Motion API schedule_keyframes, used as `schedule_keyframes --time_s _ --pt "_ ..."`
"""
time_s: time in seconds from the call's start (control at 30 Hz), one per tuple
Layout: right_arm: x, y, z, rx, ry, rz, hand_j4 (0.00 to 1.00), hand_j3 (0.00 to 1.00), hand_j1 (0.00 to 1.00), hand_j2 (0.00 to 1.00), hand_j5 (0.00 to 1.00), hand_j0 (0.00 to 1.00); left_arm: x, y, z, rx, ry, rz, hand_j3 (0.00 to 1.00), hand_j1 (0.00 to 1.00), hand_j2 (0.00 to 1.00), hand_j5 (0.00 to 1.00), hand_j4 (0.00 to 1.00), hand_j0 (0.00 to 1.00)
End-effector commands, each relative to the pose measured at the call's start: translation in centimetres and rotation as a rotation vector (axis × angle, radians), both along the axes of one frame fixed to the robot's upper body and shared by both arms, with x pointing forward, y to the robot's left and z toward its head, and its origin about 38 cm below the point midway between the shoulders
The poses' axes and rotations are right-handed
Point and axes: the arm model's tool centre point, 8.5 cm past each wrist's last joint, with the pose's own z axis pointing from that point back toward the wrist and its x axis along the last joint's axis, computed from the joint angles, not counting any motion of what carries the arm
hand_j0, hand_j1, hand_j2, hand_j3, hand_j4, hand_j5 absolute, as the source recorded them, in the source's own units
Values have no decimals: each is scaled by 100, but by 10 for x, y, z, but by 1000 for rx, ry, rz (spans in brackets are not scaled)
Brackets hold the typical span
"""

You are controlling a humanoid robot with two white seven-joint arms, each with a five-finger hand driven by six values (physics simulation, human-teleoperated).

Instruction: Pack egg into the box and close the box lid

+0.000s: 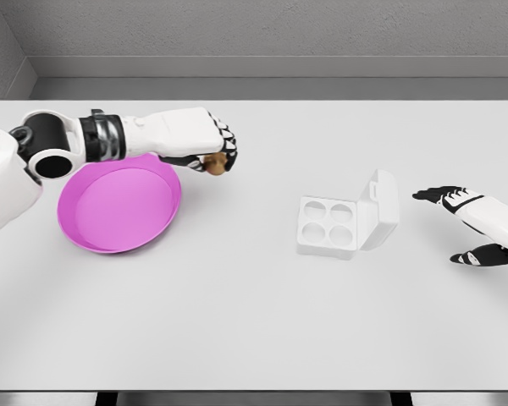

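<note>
One egg (213, 163) pinched in left hand (210, 150), just right of pink bowl (118, 209), far-left on table (254, 321). Transport step, judging by pose. Next: carry right to open box (347, 222), drop into one of four empty cups, then flip lid. Right hand (474, 228) near box's right, fingers spread, holding nothing.

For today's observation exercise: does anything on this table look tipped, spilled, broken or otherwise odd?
Nothing is spilled or broken. The pink bowl sits flat, partly under the left arm. The egg box lies open with four empty cups, turned at a slight angle to the table edge. The left hand holds the egg.
</note>
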Motion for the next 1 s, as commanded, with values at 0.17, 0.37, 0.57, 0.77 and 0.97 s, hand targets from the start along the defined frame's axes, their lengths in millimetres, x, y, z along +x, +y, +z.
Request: schedule_keyframes --time_s 0.17,0.37,0.57,0.77,0.97 --pt "0 0 1 4 -1 0 100 100 100 100 100 100 -4 -28 0 -37 2 -48 41 41 41 41 41 41" --pt "0 2 -1 9 -1 2 100 100 100 100 100 100 -7 -48 0 -56 2 -80 41 41 41 41 41 41" --pt "-1 0 -3 9 4 -4 100 100 100 100 100 100 -8 -60 -3 -54 -4 -96 41 41 41 41 41 41" --pt "-1 0 -4 10 9 -6 100 100 100 100 100 100 -12 -80 -6 -68 0 -126 41 41 41 41 41 41" --pt "-2 1 -3 11 8 -3 100 100 100 100 100 100 -15 -98 -10 -66 -7 -149 41 41 41 41 41 41"
